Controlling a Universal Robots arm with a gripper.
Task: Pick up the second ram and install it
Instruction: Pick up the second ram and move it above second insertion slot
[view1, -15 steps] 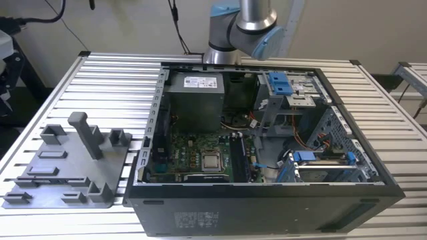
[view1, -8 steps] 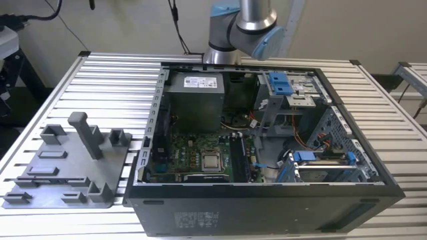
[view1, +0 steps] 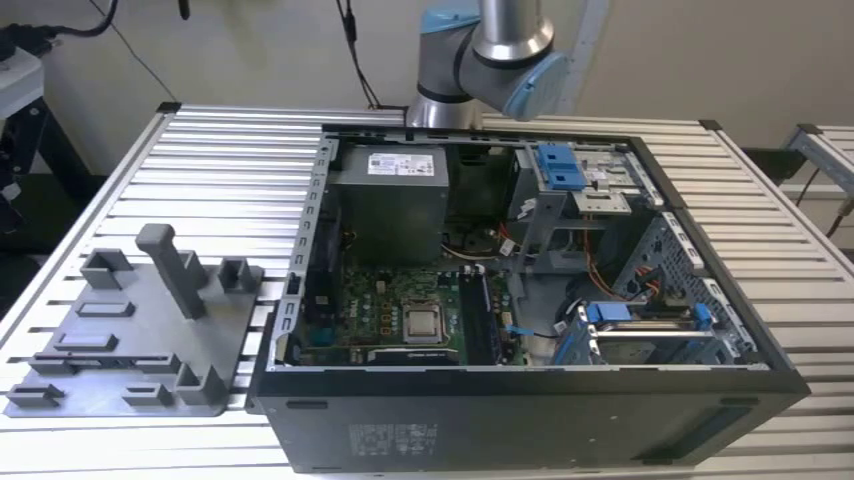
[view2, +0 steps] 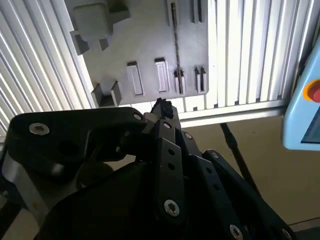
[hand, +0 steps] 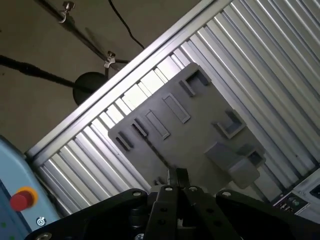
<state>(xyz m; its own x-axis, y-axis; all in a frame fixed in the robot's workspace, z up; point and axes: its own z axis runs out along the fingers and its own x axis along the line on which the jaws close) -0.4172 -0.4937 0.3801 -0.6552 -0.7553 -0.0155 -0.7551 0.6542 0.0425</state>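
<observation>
One arm (view1: 481, 50) rises behind the open case (view1: 534, 420), and its gripper (view2: 161, 107) hangs high over the grey tray (view2: 145, 45), well apart from it with free air between. In both wrist views the black fingertips (hand: 172, 176) are drawn together and grip nothing. The ram (view2: 175, 50) stands on edge on the tray as a thin dark strip, its end seated among small grey clips near the tray's rim and its length running inward across the plate. It sits away from the tall post (view1: 163, 260), with bare plate on either side of it. In the exterior view the tray lies on the slatted table (view1: 227, 160), its edge just beside the case wall on the exterior view's right, and open slats stretch from the tray's other sides. In the second wrist view the table's metal edge runs just past the tray's rim, with bare floor (view2: 260, 150) beyond it. A blue box with a red button (view2: 305, 110) stands off that edge, well apart from the tray.
</observation>
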